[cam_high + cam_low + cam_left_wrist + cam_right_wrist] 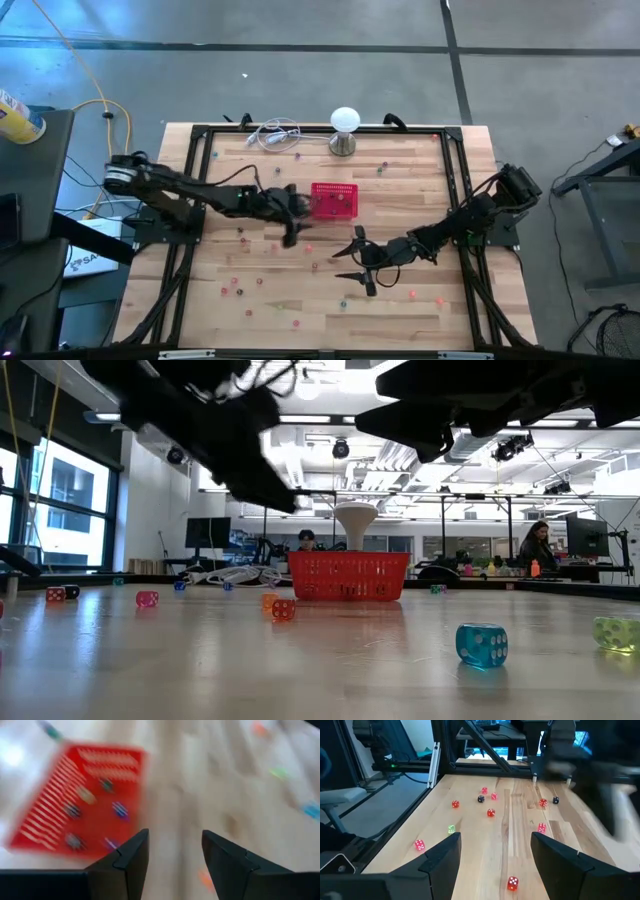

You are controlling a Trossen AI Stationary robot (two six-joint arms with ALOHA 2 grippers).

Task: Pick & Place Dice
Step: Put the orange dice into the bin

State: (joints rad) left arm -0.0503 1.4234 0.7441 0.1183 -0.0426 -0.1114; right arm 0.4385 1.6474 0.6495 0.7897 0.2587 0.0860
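Note:
The red mesh basket (333,200) stands on the table's middle, and several dice (120,810) lie inside it. Many more small dice in mixed colours (240,285) lie scattered over the wooden table, among them a blue one (482,643) and red ones (491,812). My left gripper (293,225) hangs above the table just left of the basket. It is open (175,835) with nothing between its fingers. My right gripper (350,262) hovers near the basket's near side, open (495,837) and empty, pointing toward the table's left.
A white funnel-shaped object (344,125) and a coiled white cable (270,133) sit at the far edge. A black frame (200,180) runs along the table's sides. In the room beyond, a person (538,545) sits at a desk.

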